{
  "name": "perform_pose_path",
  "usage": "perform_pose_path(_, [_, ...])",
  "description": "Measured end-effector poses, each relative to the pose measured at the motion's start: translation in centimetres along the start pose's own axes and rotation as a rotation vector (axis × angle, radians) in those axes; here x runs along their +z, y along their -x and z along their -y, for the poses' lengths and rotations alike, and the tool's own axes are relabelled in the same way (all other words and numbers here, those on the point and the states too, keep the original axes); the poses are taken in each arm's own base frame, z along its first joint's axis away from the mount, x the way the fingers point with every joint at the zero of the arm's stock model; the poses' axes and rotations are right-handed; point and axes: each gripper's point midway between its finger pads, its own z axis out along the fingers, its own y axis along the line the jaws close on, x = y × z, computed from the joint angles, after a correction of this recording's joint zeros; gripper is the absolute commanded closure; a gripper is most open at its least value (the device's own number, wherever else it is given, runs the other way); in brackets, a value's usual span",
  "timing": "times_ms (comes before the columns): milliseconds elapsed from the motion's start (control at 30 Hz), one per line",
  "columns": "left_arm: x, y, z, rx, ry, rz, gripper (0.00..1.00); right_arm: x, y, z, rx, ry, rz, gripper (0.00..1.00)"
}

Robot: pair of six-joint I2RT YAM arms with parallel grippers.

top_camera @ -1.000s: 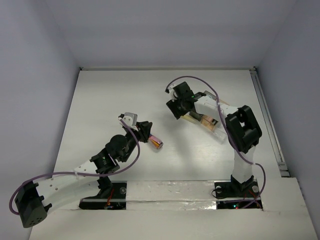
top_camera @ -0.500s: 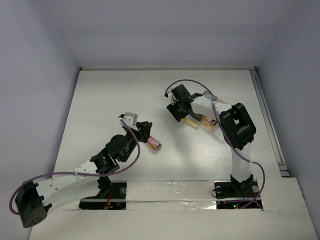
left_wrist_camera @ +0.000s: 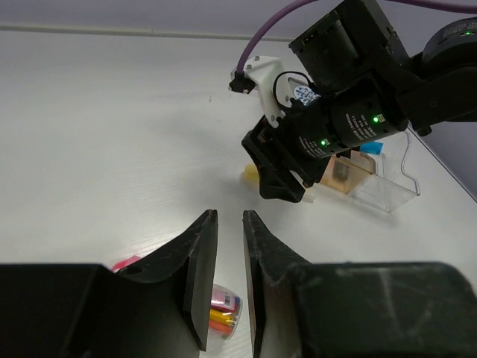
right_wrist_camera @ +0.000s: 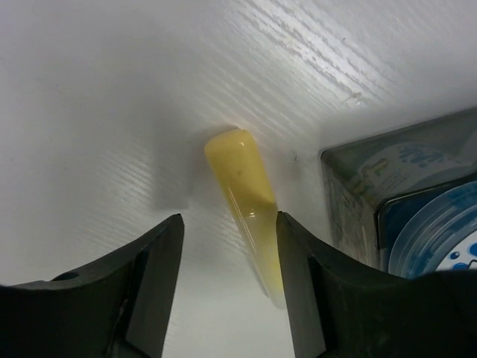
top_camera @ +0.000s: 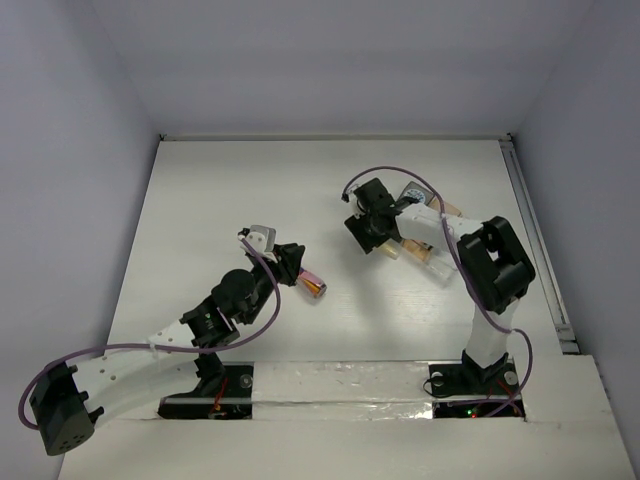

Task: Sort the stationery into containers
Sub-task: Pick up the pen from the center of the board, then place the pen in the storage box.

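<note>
A pink-capped clear tube of coloured sticks lies on the table just past my left gripper. In the left wrist view the tube shows under the fingers. The left gripper stands only slightly open, with bare table showing in its narrow gap. My right gripper is open and straddles a yellow marker lying flat, closer to the right-hand finger. Beside the marker stands the dark grey tray with a blue-and-white roll inside. From above, the right gripper hangs at the left end of the joined trays.
The left wrist view shows the tan tray and the clear tray behind the right arm, with a blue marker at their far side. The enclosure walls stand left, right and behind the white table.
The right gripper has moved a little right and nearer, down over the yellow marker by the trays. The left arm has hardly moved; the tube still lies just past its tips.
</note>
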Motion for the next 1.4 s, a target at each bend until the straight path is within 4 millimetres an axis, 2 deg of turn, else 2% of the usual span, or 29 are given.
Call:
perform_pose_path(100, [0.0, 0.1, 0.0, -0.002, -0.002, 0.004, 0.82, 0.1, -0.6, -0.1, 0.012, 0.003, -0.011, 0.46])
perform_pose_path(300, [-0.1, 0.3, 0.1, -0.005, -0.006, 0.008, 0.82, 0.4, -1.3, -0.1, 0.035, 0.004, -0.024, 0.41])
perform_pose_path(400, [-0.1, 0.3, 0.1, -0.005, -0.007, 0.008, 0.83, 0.5, -1.5, -0.1, 0.040, 0.001, -0.028, 0.43])
perform_pose_path(500, [-0.1, 0.3, 0.1, -0.004, -0.008, 0.007, 0.83, 0.5, -1.3, 0.0, 0.049, 0.005, -0.021, 0.51])
perform_pose_path(533, [-0.1, 0.3, 0.1, -0.005, -0.008, 0.007, 0.83, 0.5, -1.3, 0.0, 0.053, 0.007, -0.019, 0.58])
perform_pose_path(600, [-0.1, 0.3, 0.1, -0.005, -0.008, 0.007, 0.83, 0.6, -1.5, -0.1, 0.063, 0.013, -0.019, 0.64])
perform_pose_path(633, [-0.1, 0.2, 0.1, -0.004, -0.008, 0.007, 0.83, 0.7, -1.6, -0.1, 0.068, 0.016, -0.021, 0.75])
perform_pose_path(700, [-0.1, 0.2, 0.1, -0.004, -0.008, 0.007, 0.83, 0.7, -1.5, -0.2, 0.079, 0.022, -0.014, 0.85])
perform_pose_path(867, [-0.1, 0.2, 0.1, -0.004, -0.009, 0.006, 0.83, -0.1, -1.5, -0.7, 0.128, 0.042, 0.018, 0.92])
perform_pose_path(967, [-0.1, 0.1, 0.2, -0.003, -0.009, 0.004, 0.83, -2.4, -0.2, -0.2, 0.185, 0.025, 0.097, 0.95])
perform_pose_path(1100, [-0.1, 0.1, 0.1, -0.003, -0.008, 0.003, 0.83, -7.9, 3.6, 2.6, 0.315, -0.058, 0.325, 0.97])
perform_pose_path(1200, [-0.1, 0.2, 0.2, -0.003, -0.009, 0.004, 0.83, -11.6, 5.3, 6.9, 0.474, -0.155, 0.492, 0.98])
perform_pose_path(1300, [-0.1, 0.2, 0.2, -0.004, -0.009, 0.005, 0.83, -13.3, 3.9, 11.5, 0.649, -0.251, 0.575, 0.98])
perform_pose_path(1400, [-0.1, 0.2, 0.2, -0.003, -0.009, 0.004, 0.83, -13.2, 0.6, 15.0, 0.791, -0.359, 0.569, 0.98])
